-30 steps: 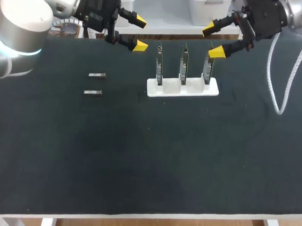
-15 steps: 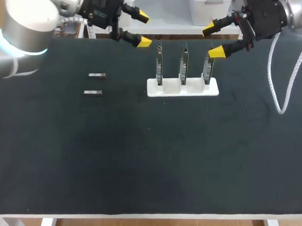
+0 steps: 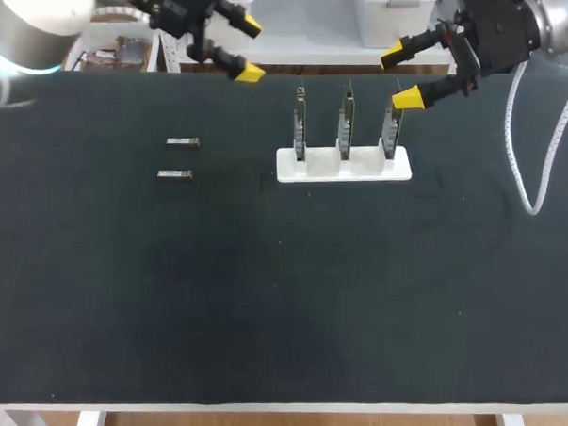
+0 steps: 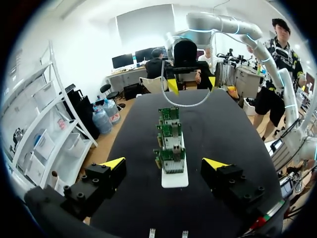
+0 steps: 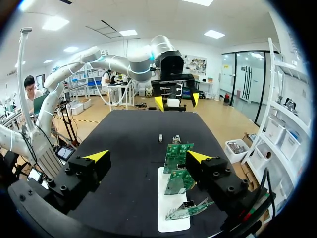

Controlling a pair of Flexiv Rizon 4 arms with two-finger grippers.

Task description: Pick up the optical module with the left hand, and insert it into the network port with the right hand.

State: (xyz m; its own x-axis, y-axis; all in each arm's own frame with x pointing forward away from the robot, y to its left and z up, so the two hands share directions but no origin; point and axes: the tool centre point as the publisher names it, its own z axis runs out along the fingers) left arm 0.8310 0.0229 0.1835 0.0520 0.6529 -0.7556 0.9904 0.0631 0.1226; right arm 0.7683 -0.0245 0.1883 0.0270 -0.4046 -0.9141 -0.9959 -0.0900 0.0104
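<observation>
Just swung the left gripper (image 3: 244, 49) further left & back from the white holder (image 3: 343, 166), fingers wide apart, nothing in em. Left both optical modules (image 3: 182, 143) lying flat, well left of the holder. Kept the right gripper (image 3: 400, 77) just behind the holder's right-end board (image 3: 389, 131), also spread open, empty. Prob lining up for the pick, not started yet imo.

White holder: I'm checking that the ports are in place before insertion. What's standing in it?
Three circuit boards stand upright, side by side, in the white holder. Their lower edges sit down in its slots, hidden from view.
</observation>
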